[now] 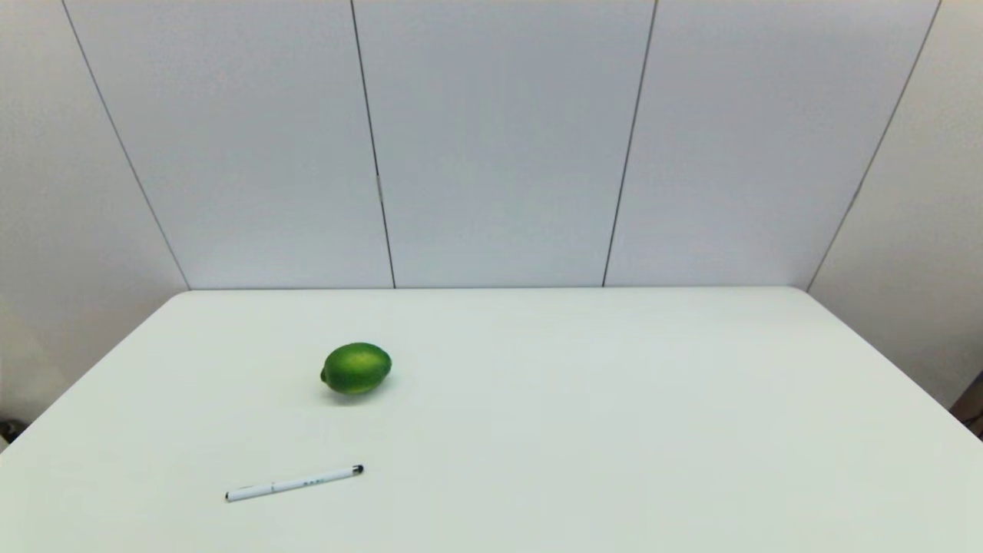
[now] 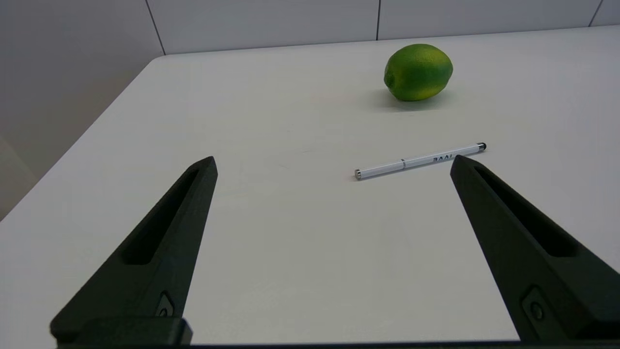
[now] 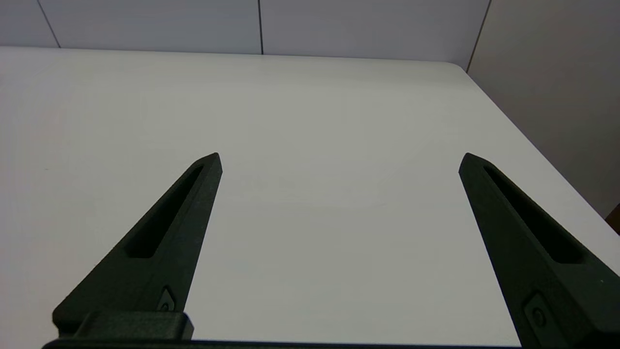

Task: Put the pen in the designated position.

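Two black claws, both mine: my left gripper (image 2: 333,162) spread wide and empty above the near left of the white table (image 1: 614,399); my right gripper (image 3: 339,160) equally wide, empty, over bare tabletop on the right. One thin white pen with a black tip (image 1: 293,484), lying flat near the front left. One green lime (image 1: 356,369), farther back, apart from the pen. Containers: none visible.

My white table (image 1: 614,399) carries two things on its left half: a green lime (image 1: 356,369), and a thin white pen (image 1: 293,484) lying at the lime's seven o'clock, apart from it.
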